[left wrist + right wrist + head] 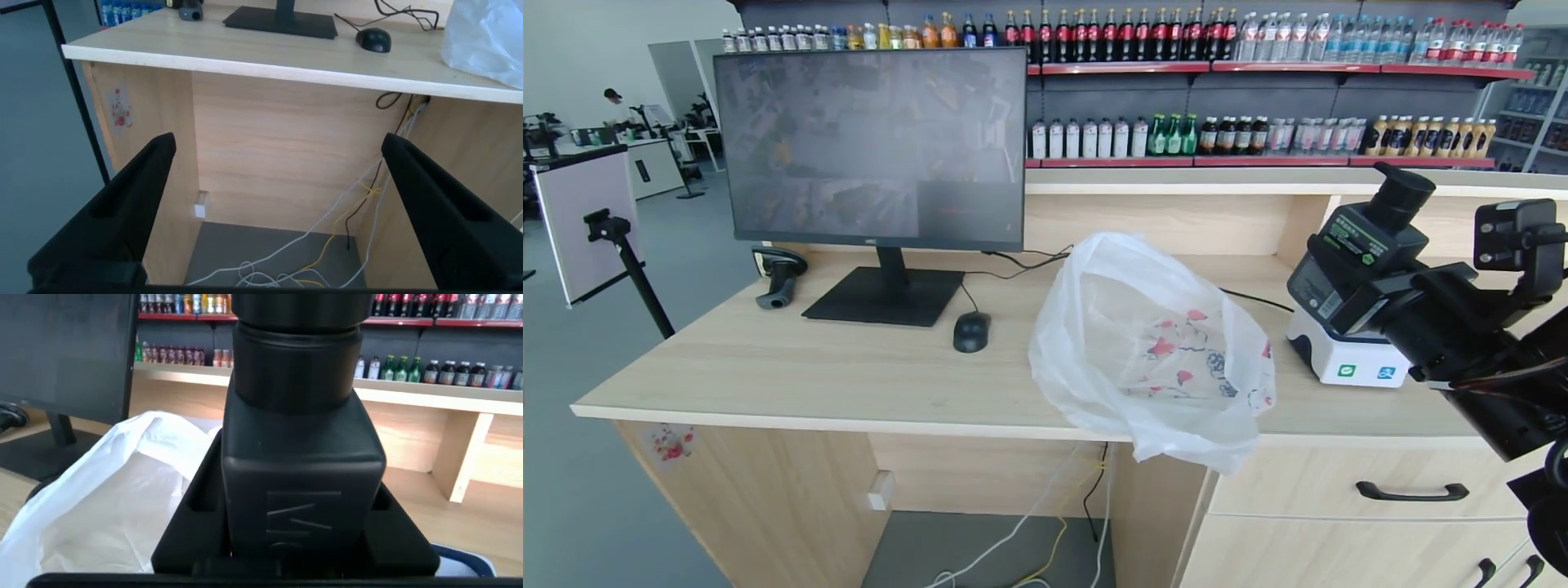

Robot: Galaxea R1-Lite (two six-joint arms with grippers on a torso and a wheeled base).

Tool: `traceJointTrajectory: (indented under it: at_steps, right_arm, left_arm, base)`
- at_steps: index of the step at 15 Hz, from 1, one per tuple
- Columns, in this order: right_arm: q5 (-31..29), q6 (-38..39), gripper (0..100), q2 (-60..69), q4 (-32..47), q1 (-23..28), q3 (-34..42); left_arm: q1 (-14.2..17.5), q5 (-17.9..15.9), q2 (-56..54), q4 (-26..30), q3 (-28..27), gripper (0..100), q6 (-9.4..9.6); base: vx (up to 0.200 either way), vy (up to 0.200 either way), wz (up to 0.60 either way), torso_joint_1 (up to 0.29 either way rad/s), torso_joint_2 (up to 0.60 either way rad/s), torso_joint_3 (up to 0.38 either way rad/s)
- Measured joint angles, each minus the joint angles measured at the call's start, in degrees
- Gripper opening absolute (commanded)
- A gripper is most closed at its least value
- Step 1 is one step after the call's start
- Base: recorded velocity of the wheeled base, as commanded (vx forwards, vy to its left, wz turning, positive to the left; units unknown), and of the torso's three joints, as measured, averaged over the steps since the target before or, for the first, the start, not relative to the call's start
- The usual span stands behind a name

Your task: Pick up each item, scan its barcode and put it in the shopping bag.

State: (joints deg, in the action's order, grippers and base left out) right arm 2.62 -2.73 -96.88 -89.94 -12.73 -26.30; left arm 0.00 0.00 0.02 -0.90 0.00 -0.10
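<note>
By the scanner (pixel 1352 366), the right end effector (pixel 1376 287) clamps a black bottle (pixel 1368 237), seemingly near-upright, cap up.

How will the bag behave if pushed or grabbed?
The bag looks thin, translucent and creased: probably floppy and very light, crumpling under a push rather than sliding whole. One corner hangs over the counter edge, so it could slip off. Its mouth may collapse as the bottle in the right gripper drops in.

Shopping bag (pixel 1143 343) thin crinkled translucent plastic; counter (pixel 809 367) matt pale wood-grain; black bottle (pixel 302 457) smooth matt plastic.
</note>
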Motion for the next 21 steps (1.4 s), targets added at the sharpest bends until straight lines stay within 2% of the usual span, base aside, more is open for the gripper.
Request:
traceJointTrajectory:
  at_steps: [5, 11, 21]
  right_arm:
    - [0.0, -0.1, 0, 0.1, -0.1, 0.0, 0.6]
    - [0.0, -0.2, 0, 0.0, 0.2, -0.1, 0.9]
    - [0.0, -0.2, 0, -2.6, 0.0, 0.2, 4.0]
  left_arm:
    - [0.0, 0.0, 0.0, 0.0, 0.0, 100, 0.02]
    - [-0.1, 0.0, 0.0, 0.0, 0.0, 100, 0.02]
    - [0.0, 0.0, 0.0, 0.1, 0.0, 100, 0.00]
  base:
    - [0.000, 0.000, 0.00, 0.000, 0.00, 0.000]
    - [0.000, 0.000, 0.60, 0.004, 0.00, 0.001]
    - [0.000, 0.000, 0.00, 0.000, 0.00, 0.000]
